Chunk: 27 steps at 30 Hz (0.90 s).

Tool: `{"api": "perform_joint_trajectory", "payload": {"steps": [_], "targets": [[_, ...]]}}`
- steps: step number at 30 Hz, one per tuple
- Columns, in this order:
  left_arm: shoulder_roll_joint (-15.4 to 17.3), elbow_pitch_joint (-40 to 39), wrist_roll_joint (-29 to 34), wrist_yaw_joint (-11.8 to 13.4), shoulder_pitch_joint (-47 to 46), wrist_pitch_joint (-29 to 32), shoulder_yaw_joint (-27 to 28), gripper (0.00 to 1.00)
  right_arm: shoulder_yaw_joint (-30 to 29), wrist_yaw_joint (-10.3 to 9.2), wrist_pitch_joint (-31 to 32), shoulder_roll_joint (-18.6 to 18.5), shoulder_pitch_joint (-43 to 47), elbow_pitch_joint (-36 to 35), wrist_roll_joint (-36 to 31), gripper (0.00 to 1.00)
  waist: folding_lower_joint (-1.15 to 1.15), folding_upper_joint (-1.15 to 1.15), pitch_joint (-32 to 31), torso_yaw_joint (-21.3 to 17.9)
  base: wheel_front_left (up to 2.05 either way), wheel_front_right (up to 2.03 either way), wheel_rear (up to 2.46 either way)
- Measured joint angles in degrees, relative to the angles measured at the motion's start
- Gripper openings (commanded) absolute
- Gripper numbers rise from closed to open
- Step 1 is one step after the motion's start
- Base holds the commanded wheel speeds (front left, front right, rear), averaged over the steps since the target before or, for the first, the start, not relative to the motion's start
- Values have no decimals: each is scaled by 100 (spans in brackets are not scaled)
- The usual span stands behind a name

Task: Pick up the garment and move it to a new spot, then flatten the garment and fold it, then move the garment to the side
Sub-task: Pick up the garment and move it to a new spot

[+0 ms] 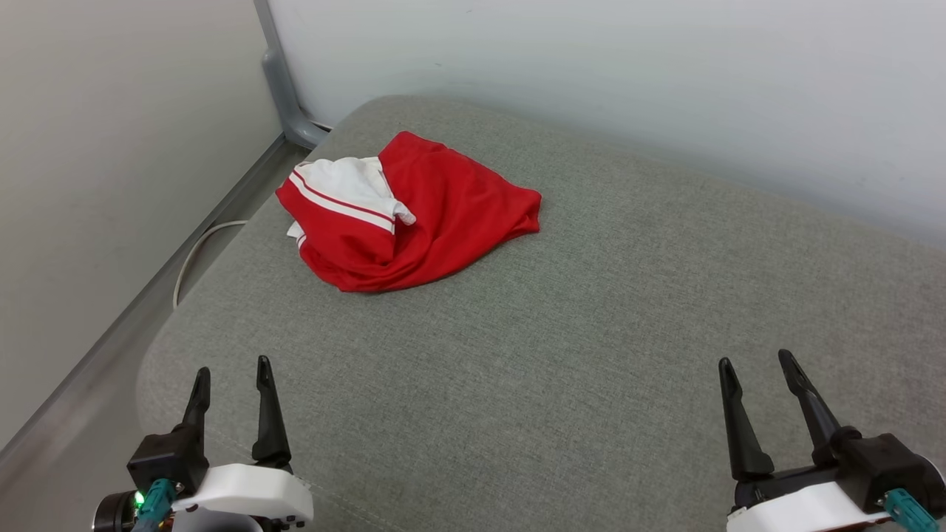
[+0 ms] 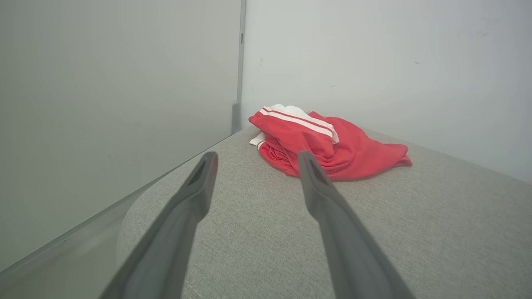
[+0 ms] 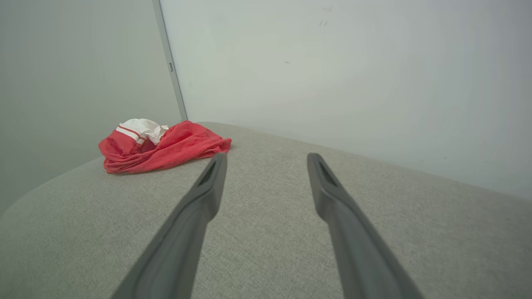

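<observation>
Garment [image 1: 414, 214] lies crumpled on the grey cushion [image 1: 591, 332], upper left of frame; left gripper [image 1: 232, 379] and right gripper [image 1: 756, 366] hover bottom corners, both spread wide, empty

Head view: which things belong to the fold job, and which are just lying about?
Job:
- garment, crumpled at the far left of the grey cushion
- left gripper, jaws open, holding nothing
- right gripper, jaws open, holding nothing

Lying about:
- white cable, on the floor left of the cushion
- grey post, in the wall corner
</observation>
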Motion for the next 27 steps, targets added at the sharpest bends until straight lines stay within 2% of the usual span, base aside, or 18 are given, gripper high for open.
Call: {"api": "perform_joint_trajectory", "payload": {"steps": [4, 8, 15, 22, 27], "targets": [[-1, 42, -25, -142, -96, 1, 134, 100, 53, 0, 0, 0, -32, -5, -44, 100, 0, 0, 44, -77, 0, 0, 0], [44, 35, 38, -464, -561, 0, 392, 100, 100, 0, 0, 1, -175, -66, -172, 100, 0, 0, 158, -234, 0, 0, 0], [392, 283, 83, -843, -1835, 0, 873, 100, 62, 0, 0, 1, -514, -252, -439, 100, 0, 0, 633, -587, 0, 0, 0], [1062, 832, -178, -1039, -3167, 0, 932, 100, 22, 0, 0, 1, -821, -513, -649, 100, 2, 0, 1260, -957, 0, 0, 0], [1744, 1351, -581, -1069, -3810, 166, 199, 100, -5, 0, 0, 1, -979, -728, -708, 100, 2, 0, 1647, -1229, 0, 0, 0]]}}
